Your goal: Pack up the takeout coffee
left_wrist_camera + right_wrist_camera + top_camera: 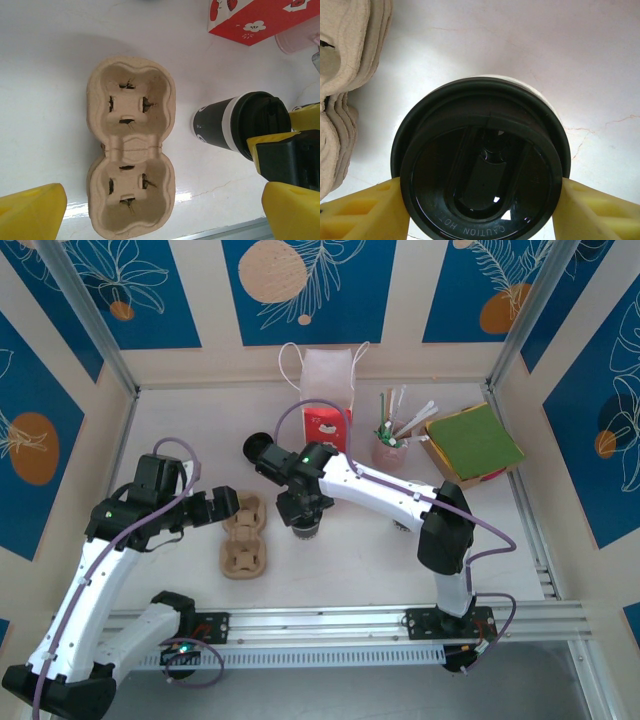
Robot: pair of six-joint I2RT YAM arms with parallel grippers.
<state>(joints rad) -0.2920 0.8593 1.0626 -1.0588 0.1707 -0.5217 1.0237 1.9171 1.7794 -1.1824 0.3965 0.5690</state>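
Observation:
The takeout coffee (306, 531), a cup with a dark band and a black lid, stands just right of the brown pulp cup carrier (244, 537). My right gripper (300, 512) is part open around it from above. Its yellow fingers (365, 212) stand at both sides of the lid (480, 150). From the left wrist the cup (220, 127) shows beside the two-well carrier (131, 145), with the right gripper's yellow fingers (272, 142) at its lid. My left gripper (226, 507) hovers open over the carrier's left side; its jaws (160, 217) stand wide with nothing between them.
A white and red paper bag (326, 400) stands at the back centre. A pink cup of stirrers (389, 450) and a box with a green top (472, 443) sit at the back right. A dark round cup (258, 449) stands behind the right arm. Walls enclose three sides.

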